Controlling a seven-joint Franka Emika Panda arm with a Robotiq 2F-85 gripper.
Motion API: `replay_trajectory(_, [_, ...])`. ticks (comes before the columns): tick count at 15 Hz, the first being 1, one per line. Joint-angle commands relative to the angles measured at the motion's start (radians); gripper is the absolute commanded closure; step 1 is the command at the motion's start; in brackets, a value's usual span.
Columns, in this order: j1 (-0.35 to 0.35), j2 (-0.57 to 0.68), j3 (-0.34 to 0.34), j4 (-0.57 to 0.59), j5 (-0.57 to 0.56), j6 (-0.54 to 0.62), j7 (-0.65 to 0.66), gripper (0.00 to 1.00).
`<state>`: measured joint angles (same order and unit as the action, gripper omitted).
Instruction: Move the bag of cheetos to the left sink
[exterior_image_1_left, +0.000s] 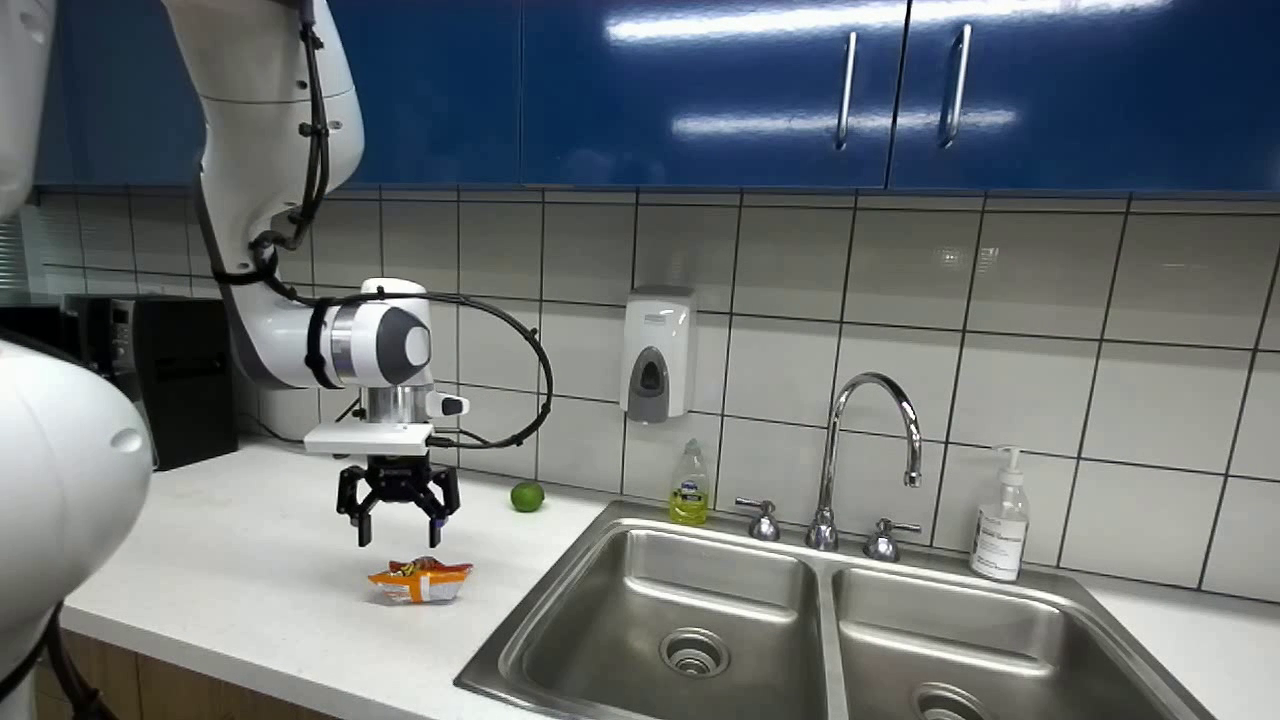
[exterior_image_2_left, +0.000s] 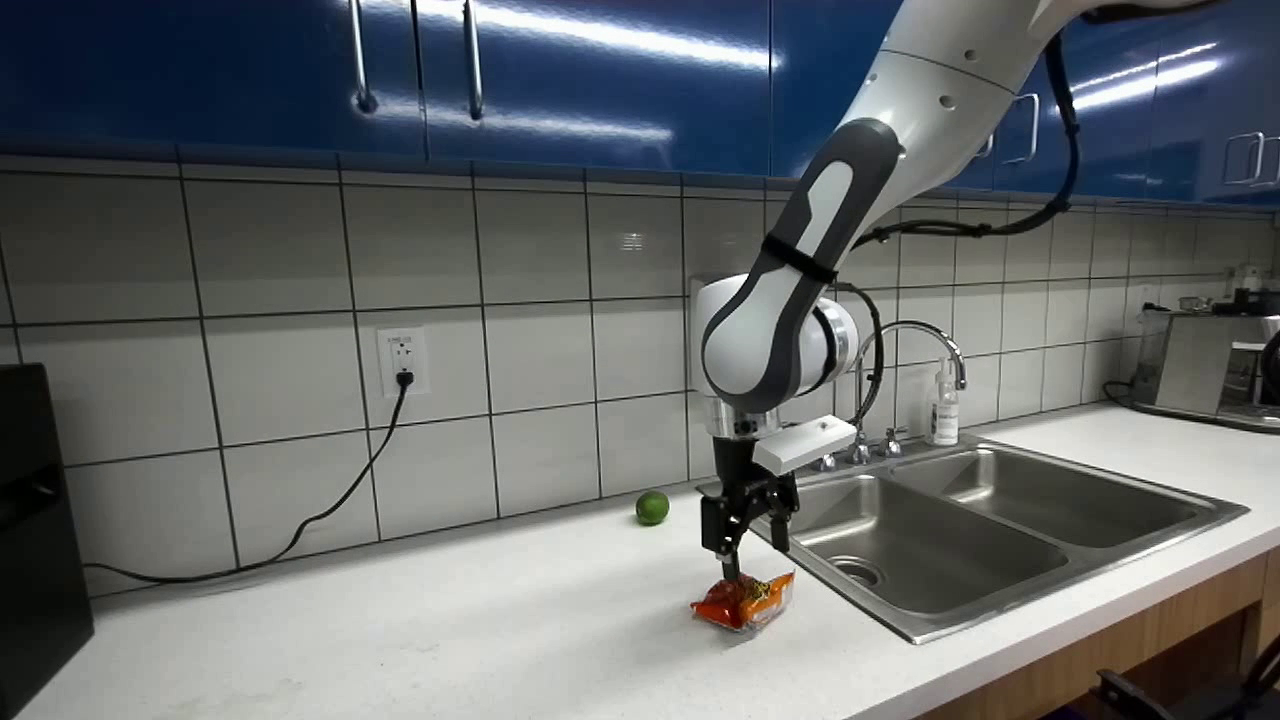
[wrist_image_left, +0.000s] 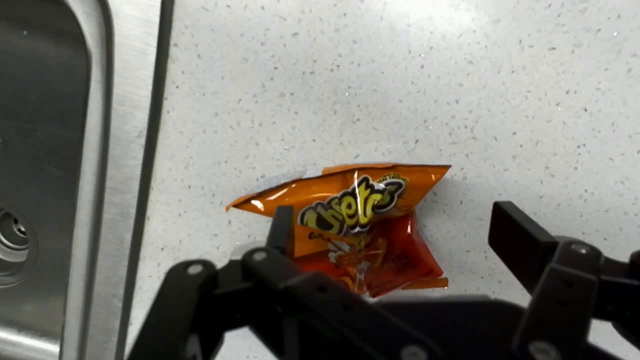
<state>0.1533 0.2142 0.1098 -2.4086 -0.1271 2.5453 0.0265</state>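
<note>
Wrist view: bag (wrist_image_left: 361, 225) partly hidden

The end effector (exterior_image_2_left: 756, 560) points down at the bag of cheetos (exterior_image_2_left: 748, 603) near the left sink (exterior_image_2_left: 940, 560).

Glossy blue upper cabinets (exterior_image_1_left: 700, 90) are hanging over a dark-grouted tile wall (exterior_image_1_left: 590, 350); light streaks (exterior_image_1_left: 760, 21) are reflecting off them. White speckled counter (exterior_image_2_left: 400, 620) is running along the wall, wood-tone panels (exterior_image_1_left: 190, 695) are showing below, wall outlet (exterior_image_2_left: 402, 352) is holding a plug (exterior_image_2_left: 404, 379).
</note>
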Motion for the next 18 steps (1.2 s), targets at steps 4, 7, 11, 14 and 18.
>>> replay_trajectory(4, [0.015,0.113,-0.025,0.076,-0.029,0.051,0.035,0.0])
replay_trajectory(7, [0.025,0.145,-0.036,0.105,-0.033,0.058,0.039,0.0])
replay_trajectory(11, [0.035,0.171,-0.047,0.129,-0.033,0.061,0.043,0.0])
replay_trajectory(14, [0.04,0.186,-0.051,0.141,-0.032,0.061,0.046,0.0])
replay_trajectory(18, [0.047,0.202,-0.057,0.156,-0.03,0.062,0.048,0.09])
